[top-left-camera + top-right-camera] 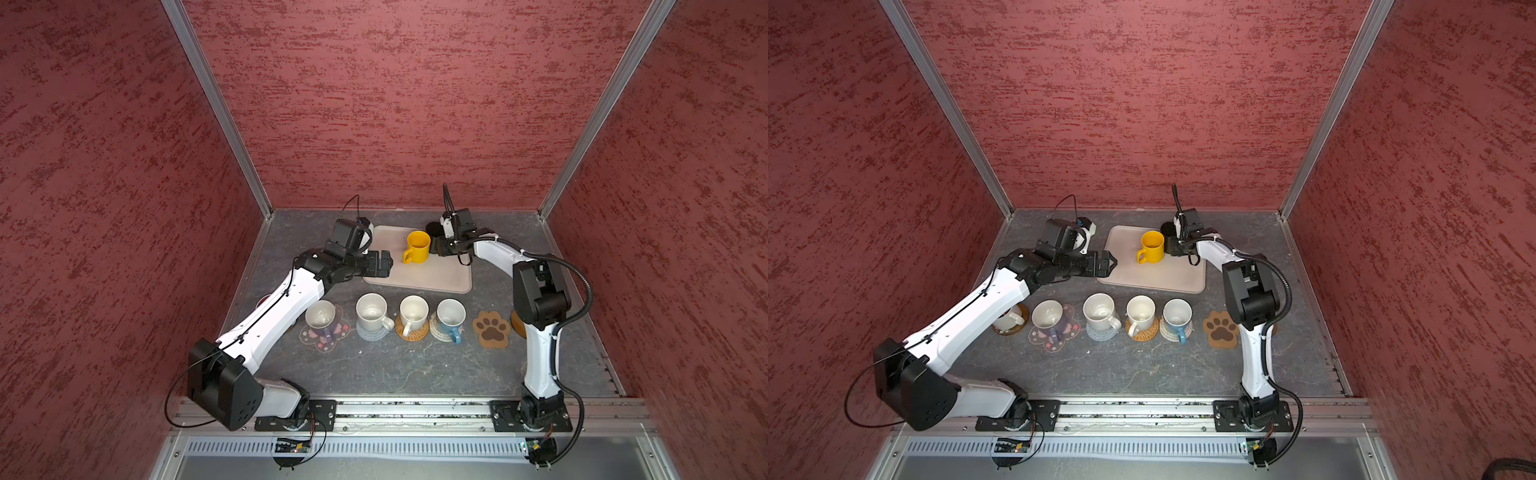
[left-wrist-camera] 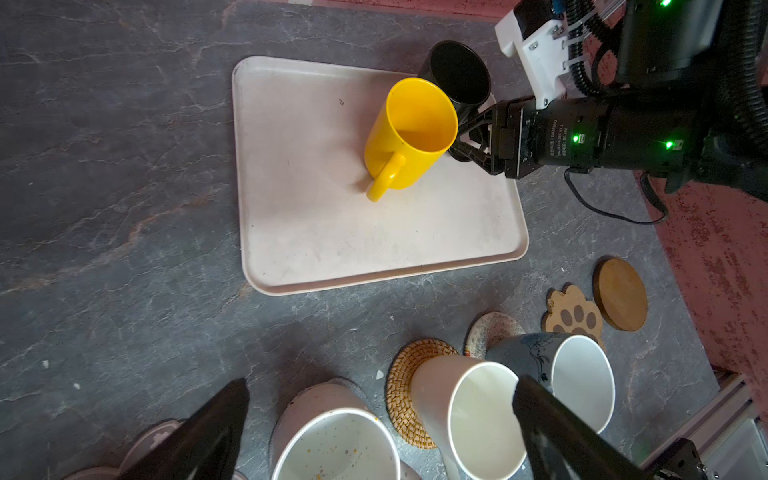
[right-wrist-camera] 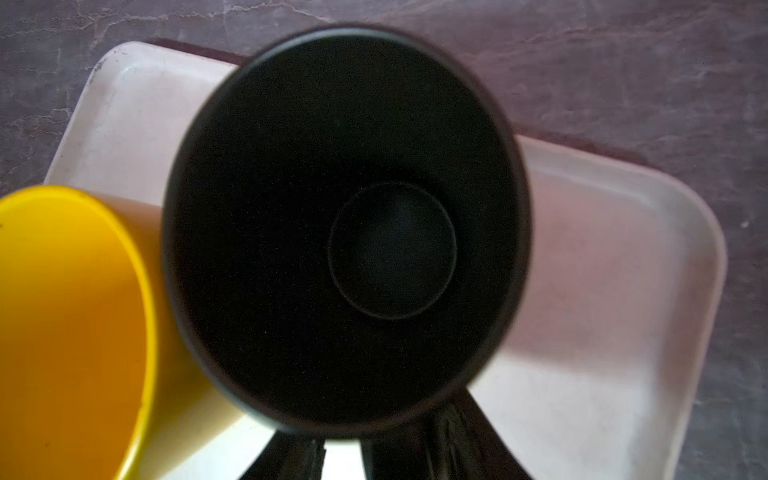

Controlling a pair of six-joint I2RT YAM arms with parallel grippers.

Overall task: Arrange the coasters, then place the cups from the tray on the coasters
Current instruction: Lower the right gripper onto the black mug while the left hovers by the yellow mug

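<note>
Black glazed ceramic: the black mug stands at the upper right corner of the tray, just above centre in both top views, with the yellow mug close on its left. The right hand sits low against its lower right side. The left hand hovers over the tray's left edge.

In the left wrist view the left hand's fingers stand wide apart and empty, while the right hand reaches in at the black mug's foot, upper right.

In the right wrist view the mug's mouth fills the centre, with fingers at the bottom edge; whether they have clamped I cannot tell.

The mug looks stiff, slick, breakable and moderately heavy. Its handle is hidden, so a low, firm hold seems best.
</note>
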